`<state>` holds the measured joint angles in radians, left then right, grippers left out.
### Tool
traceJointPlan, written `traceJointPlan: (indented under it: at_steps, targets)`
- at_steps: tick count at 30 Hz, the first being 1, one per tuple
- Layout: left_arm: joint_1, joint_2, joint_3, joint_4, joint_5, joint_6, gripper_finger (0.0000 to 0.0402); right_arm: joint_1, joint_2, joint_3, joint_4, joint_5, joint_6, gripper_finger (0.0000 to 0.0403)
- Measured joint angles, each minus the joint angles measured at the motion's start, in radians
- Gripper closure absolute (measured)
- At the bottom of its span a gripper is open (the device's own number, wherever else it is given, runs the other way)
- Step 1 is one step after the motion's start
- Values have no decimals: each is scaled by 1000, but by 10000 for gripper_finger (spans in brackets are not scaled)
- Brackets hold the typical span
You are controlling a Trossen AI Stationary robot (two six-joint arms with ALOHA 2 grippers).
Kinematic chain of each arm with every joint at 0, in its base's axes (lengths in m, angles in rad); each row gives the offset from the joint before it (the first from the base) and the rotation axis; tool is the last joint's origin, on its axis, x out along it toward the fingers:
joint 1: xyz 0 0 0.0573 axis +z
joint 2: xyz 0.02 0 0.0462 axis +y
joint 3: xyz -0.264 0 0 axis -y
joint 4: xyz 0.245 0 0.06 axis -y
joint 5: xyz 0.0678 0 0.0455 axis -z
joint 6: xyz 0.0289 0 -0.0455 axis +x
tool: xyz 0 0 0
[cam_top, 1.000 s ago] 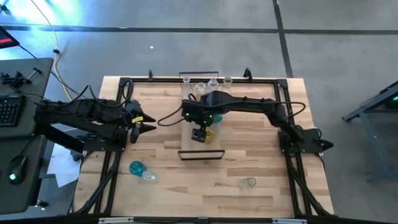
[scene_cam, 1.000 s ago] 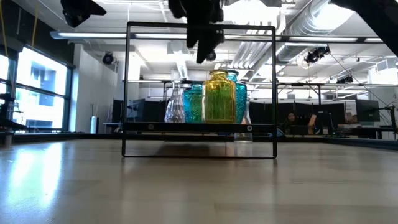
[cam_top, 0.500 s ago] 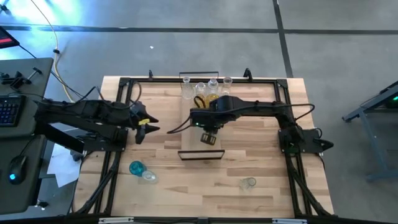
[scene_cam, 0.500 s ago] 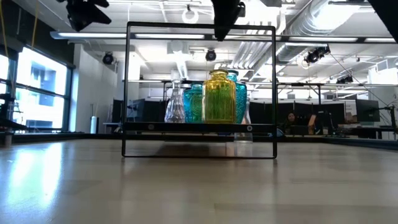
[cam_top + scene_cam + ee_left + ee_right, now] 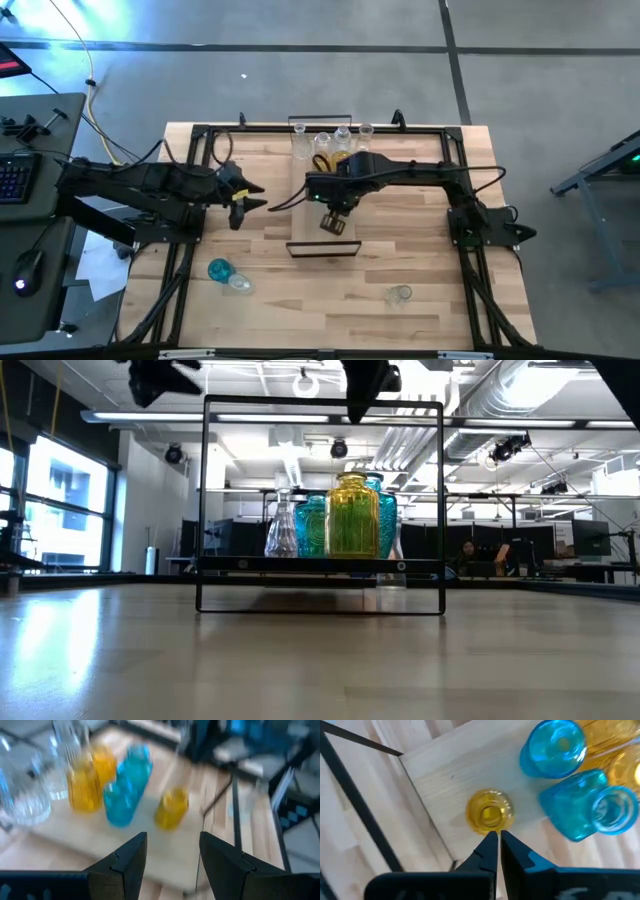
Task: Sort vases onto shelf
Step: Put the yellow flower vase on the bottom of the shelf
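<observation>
The shelf is a light board in a black frame at mid-table. Several vases stand on it. A yellow vase stands alone toward its near end, and teal vases, amber and clear ones are grouped farther back. My right gripper hangs shut above the yellow vase, clear of it. My left gripper hovers open left of the shelf, facing the vases. A teal vase and a clear one lie on the table at near left, and another clear vase at near right.
A black metal rail frames the tabletop along its edges. The shelf's black end frame rises well above the board. Bare wood lies between the shelf and the loose vases near the front edge.
My right gripper has risen from just above the yellow vase, shifted a little toward the table's right, rolled, and shut its fingers with nothing between them. The yellow vase has stayed on the shelf. My left gripper has moved right, toward the shelf, still open.
</observation>
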<state>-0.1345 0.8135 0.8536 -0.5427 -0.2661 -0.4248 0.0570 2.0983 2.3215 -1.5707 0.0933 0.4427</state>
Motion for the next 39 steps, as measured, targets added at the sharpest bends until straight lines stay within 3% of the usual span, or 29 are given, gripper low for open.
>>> traceJointPlan:
  at_steps: [6, 17, 29, 39]
  targets:
    - [0, -11, 0, 147, -34, 54, 227, -7, 0, -72, 0, -73, 53, 403]
    - [0, -85, 0, 145, -35, 60, 227, -8, 1, -318, 18, -115, 16, 403]
    - [0, -133, 1, 145, -44, 51, 227, -37, 1, -329, 198, -156, -25, 403]
    - [0, -133, 1, 145, -45, 51, 227, -47, 1, -328, 184, -181, -40, 403]
